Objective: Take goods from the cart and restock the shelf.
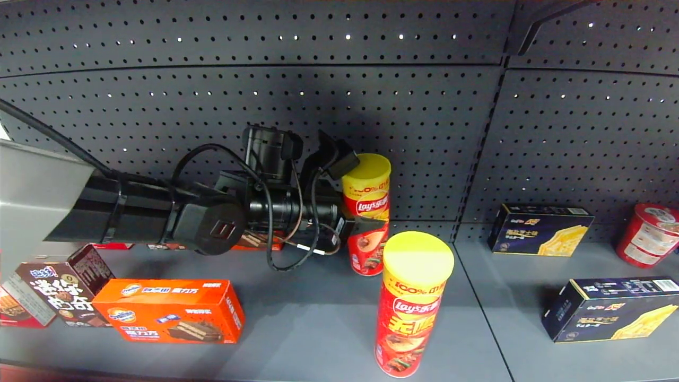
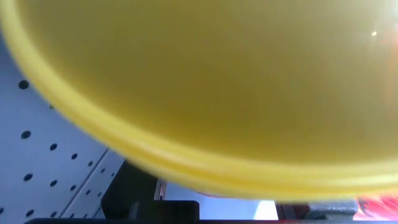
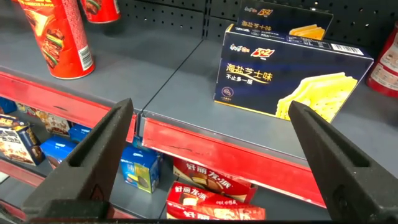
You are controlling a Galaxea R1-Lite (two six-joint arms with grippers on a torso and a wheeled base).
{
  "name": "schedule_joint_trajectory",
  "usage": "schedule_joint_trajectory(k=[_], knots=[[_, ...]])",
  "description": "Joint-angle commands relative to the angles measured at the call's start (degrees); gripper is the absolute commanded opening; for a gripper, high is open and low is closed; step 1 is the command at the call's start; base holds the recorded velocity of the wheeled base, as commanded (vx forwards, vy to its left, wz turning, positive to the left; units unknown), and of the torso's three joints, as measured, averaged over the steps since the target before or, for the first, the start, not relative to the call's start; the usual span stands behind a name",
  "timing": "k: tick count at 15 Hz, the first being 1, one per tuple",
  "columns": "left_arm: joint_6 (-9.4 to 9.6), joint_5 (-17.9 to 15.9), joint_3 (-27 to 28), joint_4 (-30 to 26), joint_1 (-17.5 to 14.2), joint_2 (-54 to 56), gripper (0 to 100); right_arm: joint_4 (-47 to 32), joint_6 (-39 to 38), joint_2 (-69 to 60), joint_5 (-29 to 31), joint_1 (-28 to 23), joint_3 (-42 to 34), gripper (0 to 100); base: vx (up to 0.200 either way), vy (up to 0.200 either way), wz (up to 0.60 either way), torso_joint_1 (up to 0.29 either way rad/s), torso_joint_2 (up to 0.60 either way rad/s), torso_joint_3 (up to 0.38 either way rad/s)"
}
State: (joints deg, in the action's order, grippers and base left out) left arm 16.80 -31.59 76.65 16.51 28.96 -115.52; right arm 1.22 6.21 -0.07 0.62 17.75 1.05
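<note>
While left gripper (image 1: 356,192) clasps glossy cylindrical chip can (image 1: 367,172), right gripper (image 3: 211,107) gapes wide | backboard (image 1: 265,79): perforated metal

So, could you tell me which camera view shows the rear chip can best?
The head view: the rear chip can stands upright by the pegboard, with the left tool around it. The left wrist view gives its yellow lid up close; the right wrist view, seemingly its base.

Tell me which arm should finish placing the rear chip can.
Left: the left tool grips the rear chip can near the pegboard. The right tool hangs open and empty before the shelf's front edge.
</note>
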Motion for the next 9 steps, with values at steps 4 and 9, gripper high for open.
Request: schedule_joint_trajectory(k=[4, 9], knots=[[0.25, 0.03, 1.22, -1.30, 0.04, -1.38, 0, 0.01, 0.04, 0.07, -0.01, 0.00, 0.01, 100, 0.000, 0.000, 0.00, 0.000, 0.00, 0.000], [1.22, 0.03, 1.74, -1.30, 0.04, -2.34, 0, 0.01, -0.05, 0.07, 0.17, 0.00, 0.01, 100, 0.000, 0.000, 0.00, 0.000, 0.00, 0.000]])
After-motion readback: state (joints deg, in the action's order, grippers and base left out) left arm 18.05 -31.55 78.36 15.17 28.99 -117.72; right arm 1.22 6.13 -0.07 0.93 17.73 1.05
